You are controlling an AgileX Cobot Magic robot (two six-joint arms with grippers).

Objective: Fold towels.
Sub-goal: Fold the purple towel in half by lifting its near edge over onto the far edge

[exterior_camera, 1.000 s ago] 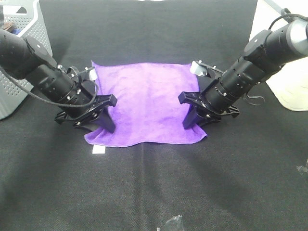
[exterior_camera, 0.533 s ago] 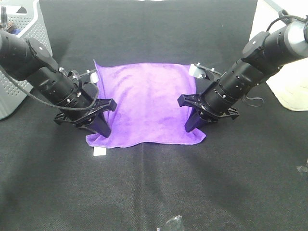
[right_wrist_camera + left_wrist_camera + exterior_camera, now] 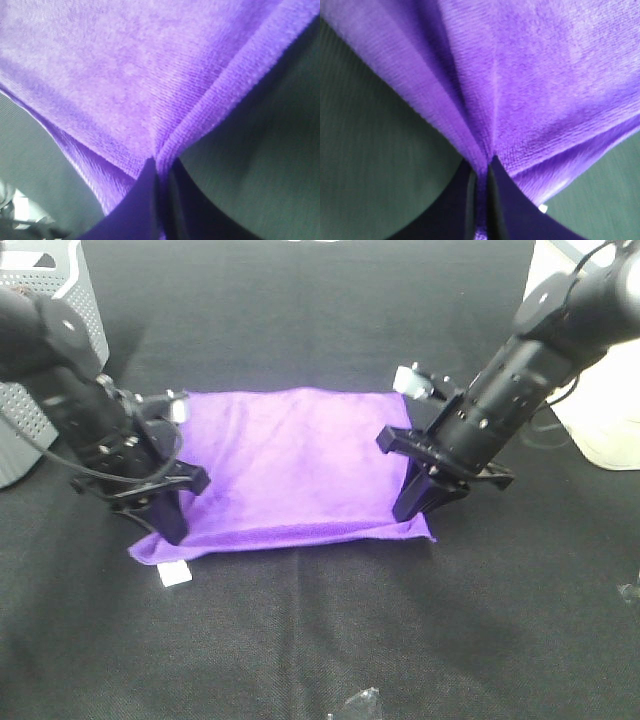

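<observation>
Both arms have shifted since a sec ago. The left tool [image 3: 170,525] has slid outward and dragged cloth w/ it, and the right tool [image 3: 412,505] stands steeper. The jaws that were spread over the towel [image 3: 290,465] are now pinched shut on it.

High cam: the towel lies mid-table on the black table [image 3: 320,640]. It's pulled wider than before and stretched btw the two tools, each nipping it close to a near corner. A small white tag [image 3: 175,575] pokes out at the near-left corner. A grey basket [image 3: 40,310] sits far left, well apart.

Left wrist cam: the left tool [image 3: 482,200] is closed tight, w/ a ridge of the purple towel [image 3: 535,75] gathered into the pinch and pleats fanning away from it. The table [image 3: 370,150] is a blur beneath, so the cloth looks slightly raised there.

Right wrist cam: same story. The right tool [image 3: 160,200] is clamped on the hemmed edge of the towel [image 3: 125,75], w/ the dark table [image 3: 260,150] beside it.

So the grasp looks done, but no fold is made yet; the towel is still one spread layer. Next is prob. lifting the near edge and carrying it over to the far edge. Both tools must travel together or the cloth skews. A thin pinch on fuzzy cloth could also slip.
</observation>
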